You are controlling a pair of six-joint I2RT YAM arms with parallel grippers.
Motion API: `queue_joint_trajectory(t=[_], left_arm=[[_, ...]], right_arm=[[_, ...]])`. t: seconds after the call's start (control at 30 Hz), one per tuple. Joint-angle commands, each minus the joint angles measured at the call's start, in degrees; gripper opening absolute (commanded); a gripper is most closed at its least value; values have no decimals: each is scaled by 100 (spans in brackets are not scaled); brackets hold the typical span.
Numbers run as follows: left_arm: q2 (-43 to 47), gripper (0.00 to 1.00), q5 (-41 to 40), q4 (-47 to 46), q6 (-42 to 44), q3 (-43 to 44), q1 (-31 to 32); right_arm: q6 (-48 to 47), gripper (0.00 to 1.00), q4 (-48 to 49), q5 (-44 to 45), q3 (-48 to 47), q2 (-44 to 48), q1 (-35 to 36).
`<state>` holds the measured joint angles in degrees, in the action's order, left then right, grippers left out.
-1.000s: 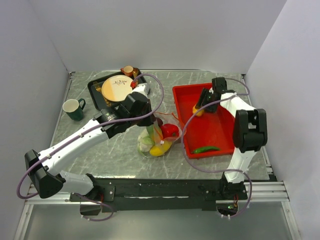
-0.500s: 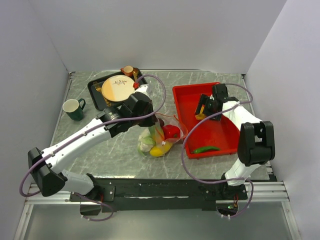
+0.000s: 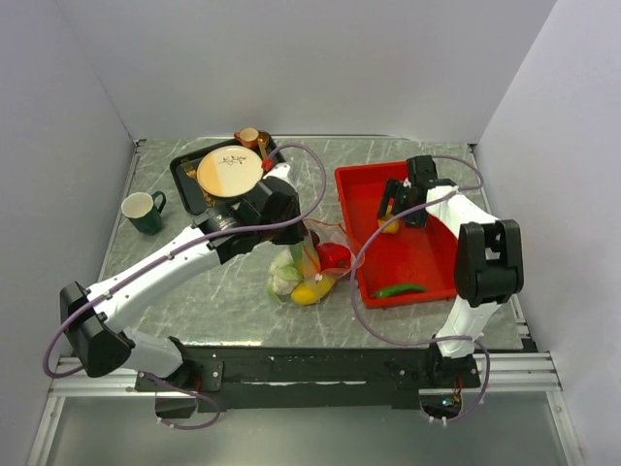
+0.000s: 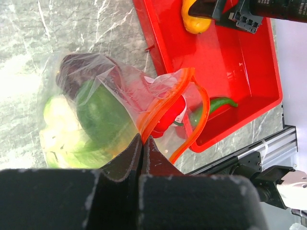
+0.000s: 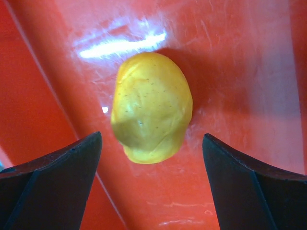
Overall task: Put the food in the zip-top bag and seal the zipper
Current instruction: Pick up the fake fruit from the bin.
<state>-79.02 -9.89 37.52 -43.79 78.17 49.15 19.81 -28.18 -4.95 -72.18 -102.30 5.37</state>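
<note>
The yellow mango (image 5: 152, 113) lies on the floor of the red tray (image 3: 427, 262), in its far half, at the foot of its left wall. In the right wrist view its long axis runs across the line between the two fingers, with the narrower end toward the bottom of the picture. The right gripper (image 5: 152, 139) hangs over it with jaws wide, one finger on each side and neither touching it.

The zip-top bag (image 3: 303, 262) lies on the table (image 3: 175, 291) just left of the tray. Its long axis is slanted, and its mouth is turned toward the tray's left wall. The zipper (image 4: 192, 110) gapes in an open loop. Inside the bag, the red pepper (image 3: 332, 255) sits nearest the tray and the cauliflower (image 3: 283, 277) farthest from it. The left gripper (image 4: 142, 139) is pinched tight on the bag's film beside the mouth.

A second ago the right jaws stood narrower about the mango, at much the same spot. The bag has hardly shifted.

The green chili (image 3: 400, 289) lies along the tray's near wall, well apart from the mango. The tray floor right of the mango is bare. The bag's mouth overlaps the tray's left rim, and a purple cable (image 3: 357, 282) loops across it.
</note>
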Motion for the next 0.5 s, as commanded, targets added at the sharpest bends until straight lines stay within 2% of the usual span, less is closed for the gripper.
queue_joint_trajectory(t=[0.0,0.23,0.47], left_arm=[[10,2,-21,-69,-24,295,-1],[-25,2,-57,-8,-68,339,-10],[-140,1,13,1,-68,392,-2]], right_arm=[[-171,91,-20,29,-244,-175,26],[-57,75,286,-6,-68,-88,26],[-21,65,428,-76,72,-88,17]])
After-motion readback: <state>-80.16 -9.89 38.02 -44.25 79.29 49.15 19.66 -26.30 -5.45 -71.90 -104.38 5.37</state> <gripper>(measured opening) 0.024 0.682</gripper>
